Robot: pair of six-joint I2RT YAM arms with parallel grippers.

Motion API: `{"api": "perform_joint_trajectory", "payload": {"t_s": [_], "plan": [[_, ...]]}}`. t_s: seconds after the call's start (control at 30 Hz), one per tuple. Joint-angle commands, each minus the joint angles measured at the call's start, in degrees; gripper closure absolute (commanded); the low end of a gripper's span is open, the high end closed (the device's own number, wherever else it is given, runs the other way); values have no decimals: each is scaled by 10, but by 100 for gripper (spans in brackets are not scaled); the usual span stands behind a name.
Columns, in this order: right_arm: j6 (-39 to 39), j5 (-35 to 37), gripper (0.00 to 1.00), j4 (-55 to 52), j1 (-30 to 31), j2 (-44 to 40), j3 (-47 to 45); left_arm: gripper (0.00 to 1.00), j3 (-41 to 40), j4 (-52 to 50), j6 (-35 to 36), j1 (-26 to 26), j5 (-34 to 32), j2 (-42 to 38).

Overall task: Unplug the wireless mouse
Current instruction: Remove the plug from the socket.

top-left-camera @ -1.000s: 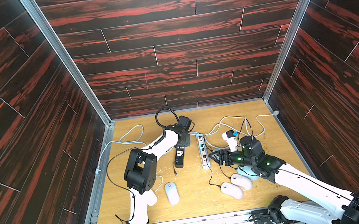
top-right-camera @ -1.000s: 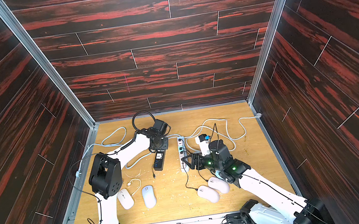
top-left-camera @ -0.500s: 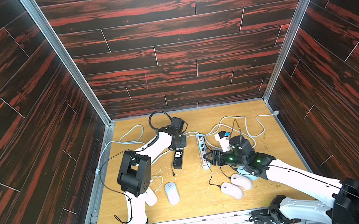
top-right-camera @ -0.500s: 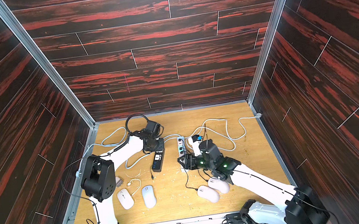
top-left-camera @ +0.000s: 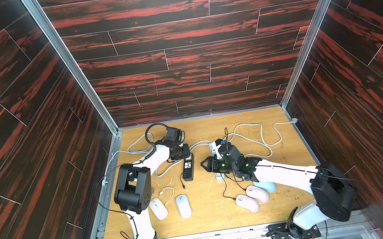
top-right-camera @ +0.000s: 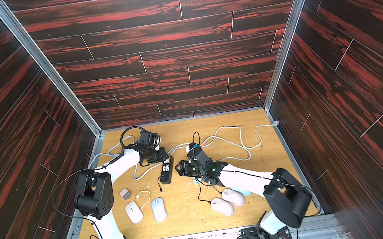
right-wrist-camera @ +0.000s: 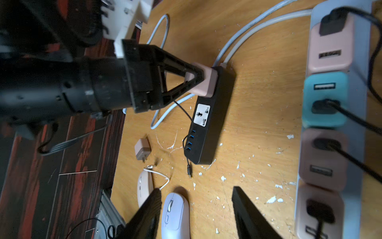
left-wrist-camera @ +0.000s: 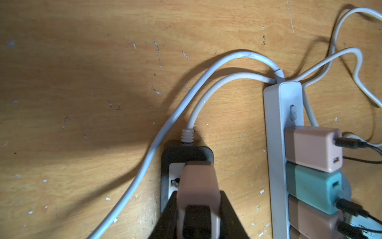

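The lavender mouse [top-left-camera: 183, 205] lies on the tabletop [top-left-camera: 212, 217], a black cable [top-left-camera: 183, 186] end loose beyond it. The right pincer [top-left-camera: 204, 166], jaws apart, has slid toward the black strip [top-left-camera: 189, 171], probably to brace it. The left pincer [right-wrist-camera: 196, 77] stays clamped on its pink charger [right-wrist-camera: 207, 82].

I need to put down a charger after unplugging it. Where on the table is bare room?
Free: the near middle of the table, between the bluish-white mouse and the pink mice; also the far strip along the back wall. Crowded: around the black power strip and the white power strip, with cables and chargers.
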Motion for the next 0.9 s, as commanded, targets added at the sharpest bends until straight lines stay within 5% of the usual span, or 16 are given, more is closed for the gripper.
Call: {"api": "perform_joint_trajectory", "payload": {"t_s": [0.0, 0.87], "plan": [[21, 8, 42, 8, 2, 42, 38, 100, -18, -17, 7, 8, 20, -15], [73, -66, 41, 19, -12, 271, 189, 100, -96, 53, -10, 80, 92, -10]]}}
